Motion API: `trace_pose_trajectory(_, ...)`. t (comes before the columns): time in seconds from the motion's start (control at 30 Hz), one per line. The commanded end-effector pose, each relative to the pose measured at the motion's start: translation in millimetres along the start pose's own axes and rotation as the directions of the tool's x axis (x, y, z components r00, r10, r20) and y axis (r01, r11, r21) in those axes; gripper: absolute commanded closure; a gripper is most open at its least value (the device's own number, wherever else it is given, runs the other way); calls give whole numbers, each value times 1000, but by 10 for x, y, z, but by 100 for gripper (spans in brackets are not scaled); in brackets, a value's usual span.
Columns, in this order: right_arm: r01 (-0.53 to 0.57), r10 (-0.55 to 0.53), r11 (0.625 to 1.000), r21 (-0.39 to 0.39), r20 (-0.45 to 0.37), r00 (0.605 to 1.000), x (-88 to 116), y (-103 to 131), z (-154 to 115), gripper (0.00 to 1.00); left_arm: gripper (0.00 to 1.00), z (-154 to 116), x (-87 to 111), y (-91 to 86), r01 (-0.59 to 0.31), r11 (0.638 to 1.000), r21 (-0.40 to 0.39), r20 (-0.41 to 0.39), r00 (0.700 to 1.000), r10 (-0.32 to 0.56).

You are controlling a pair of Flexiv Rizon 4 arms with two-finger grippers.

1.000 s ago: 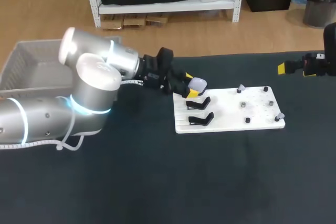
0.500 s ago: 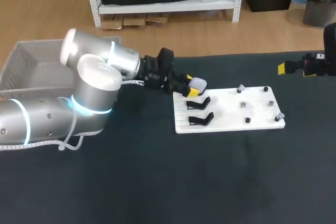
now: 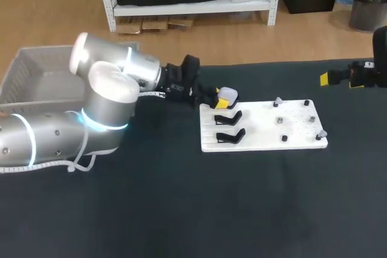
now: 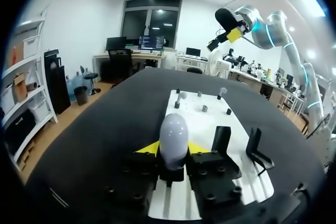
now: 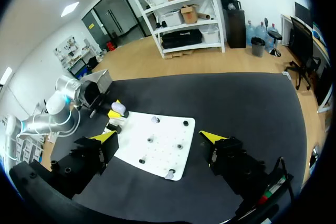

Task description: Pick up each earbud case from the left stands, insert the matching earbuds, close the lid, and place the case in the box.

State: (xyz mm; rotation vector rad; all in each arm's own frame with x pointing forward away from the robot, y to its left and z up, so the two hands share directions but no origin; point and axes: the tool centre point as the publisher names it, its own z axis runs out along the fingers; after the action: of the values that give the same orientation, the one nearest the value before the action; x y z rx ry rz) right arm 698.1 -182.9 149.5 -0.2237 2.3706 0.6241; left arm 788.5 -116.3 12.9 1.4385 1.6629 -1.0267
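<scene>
The earbud case sits between the fingers of my left gripper, touched from both sides, over the near end of the board. Two stands are just beside the fingers, and the earbuds lie further ahead. Only part of the board shows ahead of my right gripper, between its spread fingers and well apart from them.

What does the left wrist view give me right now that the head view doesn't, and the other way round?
Left wrist only: the yellow tips of the left jaws pressed against both sides of the case, so the grip looks closed on it. Head only: the basket beside the left arm. Both: the case, two empty stands beside it on the board, earbuds on the far pegs, and the right arm off beyond the board.
</scene>
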Motion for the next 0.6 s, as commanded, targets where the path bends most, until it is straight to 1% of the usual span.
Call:
trace_pose_trajectory(0.03, 1, -1, 1000, -3, -1, 1000, -3, -8, 4, 0, 100, 12, 5, 6, -1, 1000, 16, 5, 1000, 1)
trace_pose_trajectory(0.2, 1, -1, 1000, -3, -1, 1000, -3, -8, 4, 0, 100, -30, -32, -39, -10, 1000, 8, 13, 1000, 10)
trace_pose_trajectory(0.37, 1, -1, 1000, -3, -1, 1000, -3, -8, 4, 0, 100, -112, -104, -27, -31, 999, -13, 14, 999, 31)
trace_pose_trajectory(0.43, 1, -1, 1000, -3, -1, 1000, -3, -8, 4, 0, 100, -156, -158, -41, -45, 999, -25, 16, 999, 46)
trace_pose_trajectory(0.6, 1, -1, 1000, -3, -1, 1000, -3, -8, 4, 0, 100, -228, -323, -158, -99, 994, -50, 12, 995, 100)
